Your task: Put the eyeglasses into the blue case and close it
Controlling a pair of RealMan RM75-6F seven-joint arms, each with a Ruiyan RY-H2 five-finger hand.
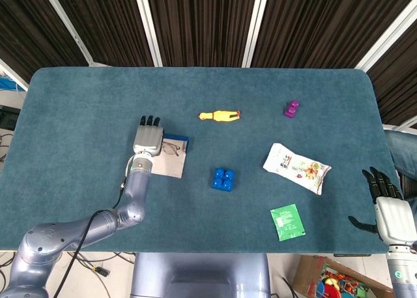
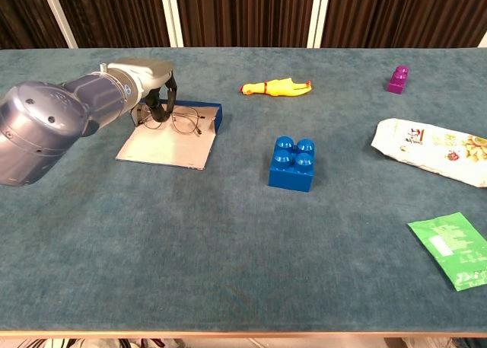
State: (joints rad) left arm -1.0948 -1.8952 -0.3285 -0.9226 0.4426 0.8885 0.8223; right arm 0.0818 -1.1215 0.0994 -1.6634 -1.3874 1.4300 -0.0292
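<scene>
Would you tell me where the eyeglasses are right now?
In the chest view the eyeglasses sit at the table's left, over the open blue case, under the left hand.

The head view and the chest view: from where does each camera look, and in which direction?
Head view: high above the near edge, looking steeply down on the table; shows the left hand and right hand.
Chest view: low at the near edge, looking across; only the left hand shows.
Shared: eyeglasses, blue case, blue block.
</scene>
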